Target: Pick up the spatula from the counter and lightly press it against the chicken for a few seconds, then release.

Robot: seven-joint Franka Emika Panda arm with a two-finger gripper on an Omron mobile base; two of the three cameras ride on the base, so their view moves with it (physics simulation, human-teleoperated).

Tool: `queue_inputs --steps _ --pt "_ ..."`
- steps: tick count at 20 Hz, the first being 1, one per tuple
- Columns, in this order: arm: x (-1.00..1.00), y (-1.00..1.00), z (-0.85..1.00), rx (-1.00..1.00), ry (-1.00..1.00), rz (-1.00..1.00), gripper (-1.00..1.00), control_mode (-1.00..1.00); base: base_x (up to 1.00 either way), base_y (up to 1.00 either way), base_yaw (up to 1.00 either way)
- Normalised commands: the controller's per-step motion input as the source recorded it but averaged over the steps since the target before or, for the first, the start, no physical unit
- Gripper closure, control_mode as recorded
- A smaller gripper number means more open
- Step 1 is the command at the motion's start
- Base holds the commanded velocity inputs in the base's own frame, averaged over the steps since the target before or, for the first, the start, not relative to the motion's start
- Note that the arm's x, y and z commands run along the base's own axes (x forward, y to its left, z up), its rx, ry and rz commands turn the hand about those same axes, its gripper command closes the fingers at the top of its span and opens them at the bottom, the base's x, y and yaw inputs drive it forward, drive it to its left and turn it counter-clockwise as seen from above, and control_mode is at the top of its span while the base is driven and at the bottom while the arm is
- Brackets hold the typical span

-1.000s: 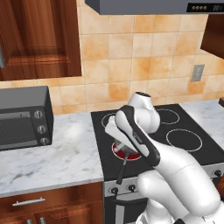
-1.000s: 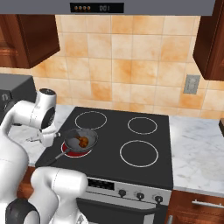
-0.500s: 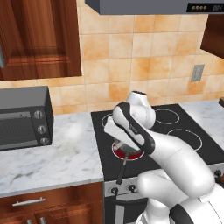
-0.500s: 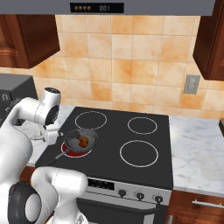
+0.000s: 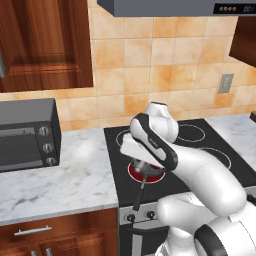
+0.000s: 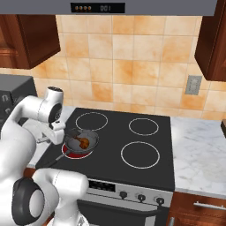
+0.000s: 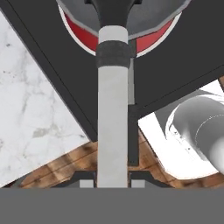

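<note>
Gripper (image 7: 113, 178): pinching spatula (image 7: 113, 109) handle, blade at 12 o'clock over pan (image 6: 94, 137). Wrist sits closer to chicken (image 6: 82, 142) than a second ago; press likely beginning.

Black glass stove top (image 6: 114, 140), centre of right base view, four ring burners. The front-left burner (image 6: 75, 153) glows red beneath a dark round frying pan (image 6: 93, 136). White marble counter (image 5: 75, 175) on both sides of the stove. Grey box-shaped toaster oven (image 5: 25, 132) on the counter, at the left edge of left base view. Orange tile backsplash (image 6: 132, 66) behind, with a grey wall outlet (image 6: 191, 84) at right. Dark wooden cabinet door (image 5: 45, 40) at upper left. Grey range hood (image 6: 154, 6) along the top.
</note>
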Motion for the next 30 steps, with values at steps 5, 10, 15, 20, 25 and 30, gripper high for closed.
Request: queue_inputs --steps 5,10,15,20,25,30 --pt "-0.14 -0.19 0.0 0.0 0.0 0.18 1.0 -1.0 0.0 0.0 0.0" --pt "-0.2 -0.2 0.0 -0.01 -0.02 0.18 1.0 -1.0 0.0 0.0 0.0" --pt "-0.28 -0.26 0.0 0.0 -0.08 0.19 1.0 -1.0 0.0 0.0 0.0" --pt "-0.22 -0.26 0.05 0.0 -0.12 0.2 1.0 -1.0 0.0 0.0 0.0" --pt "-0.17 -0.26 0.05 0.0 -0.14 0.23 1.0 -1.0 0.0 0.0 0.0" --pt "-0.02 -0.23 0.18 0.05 -0.02 0.25 1.0 -1.0 0.0 0.0 0.0"
